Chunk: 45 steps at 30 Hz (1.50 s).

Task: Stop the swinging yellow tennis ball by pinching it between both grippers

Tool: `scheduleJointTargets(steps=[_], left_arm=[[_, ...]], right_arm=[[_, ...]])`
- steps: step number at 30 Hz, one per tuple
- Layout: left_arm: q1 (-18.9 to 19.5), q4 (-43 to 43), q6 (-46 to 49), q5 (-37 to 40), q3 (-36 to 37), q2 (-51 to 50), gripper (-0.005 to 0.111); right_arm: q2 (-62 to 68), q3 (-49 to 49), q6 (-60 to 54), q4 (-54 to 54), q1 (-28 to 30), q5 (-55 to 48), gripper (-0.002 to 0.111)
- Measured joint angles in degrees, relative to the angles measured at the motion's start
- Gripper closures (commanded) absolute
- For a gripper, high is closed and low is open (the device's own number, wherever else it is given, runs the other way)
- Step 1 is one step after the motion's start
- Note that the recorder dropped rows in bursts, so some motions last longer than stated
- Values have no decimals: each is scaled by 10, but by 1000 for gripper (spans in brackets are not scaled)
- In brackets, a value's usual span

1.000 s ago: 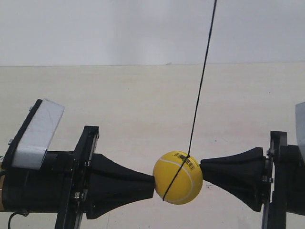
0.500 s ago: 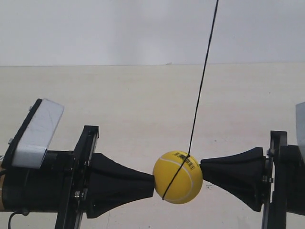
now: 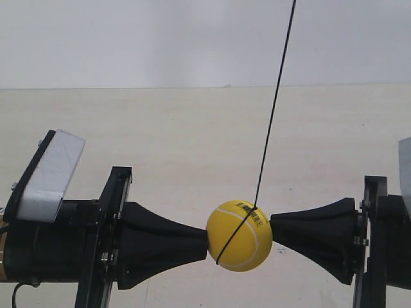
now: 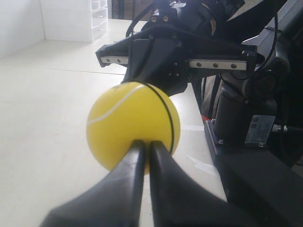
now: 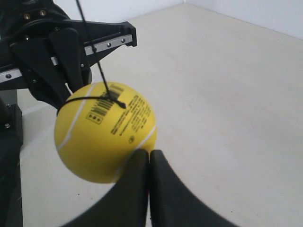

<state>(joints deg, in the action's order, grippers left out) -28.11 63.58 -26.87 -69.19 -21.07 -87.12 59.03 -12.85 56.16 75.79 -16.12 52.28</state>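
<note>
Low at the exterior view's centre, the yellow tennis ball (image 3: 239, 235) hangs on its black string (image 3: 273, 109), pinched between two cone tips. The left gripper (image 4: 144, 144) and the right gripper (image 5: 149, 152) each have their fingers pressed together, tips touching the ball above the pale table (image 3: 160, 141).

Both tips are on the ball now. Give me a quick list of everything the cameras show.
yellow tennis ball: one, bright yellow with a white seam, hanging above the surface, touched by a cone tip on each side.
string: one, black, tied round the ball, running up out of frame.
barcode label: one, black print, on the ball near the knot.
surface: one, cream, under everything.
wall: one, white, behind the surface.
drawer unit: one, white, far background.
left gripper: one, black, fingers together, tip against the ball.
right gripper: one, black, fingers together, tip against the ball's opposite side.
</note>
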Motion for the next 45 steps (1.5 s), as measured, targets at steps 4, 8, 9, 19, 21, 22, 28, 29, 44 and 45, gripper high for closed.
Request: scheduleJointTargets(steps=[4,8,9,19,21,22,28,29,44,45], left_arm=[[0,0,0,0,0,0,102],[0,0,0,0,0,0,102],[0,0,0,0,0,0,102],[0,0,0,0,0,0,102],[0,0,0,0,0,0,102],[0,0,0,0,0,0,102],[0,0,0,0,0,0,102],[0,0,0,0,0,0,102],[0,-26,0,32,0,0,102],[0,-26,0,32,0,0,102]], right_arm=[[0,0,0,0,0,0,108],[0,0,0,0,0,0,108],[0,0,0,0,0,0,108],[0,0,0,0,0,0,108],[0,0,0,0,0,0,108],[0,0,0,0,0,0,108],[0,0,-1,0,0,0,108],[0,0,-1,0,0,0,108],[0,0,6,-58,-4,-134,108],[0,0,7,-58,-4,-130,108]])
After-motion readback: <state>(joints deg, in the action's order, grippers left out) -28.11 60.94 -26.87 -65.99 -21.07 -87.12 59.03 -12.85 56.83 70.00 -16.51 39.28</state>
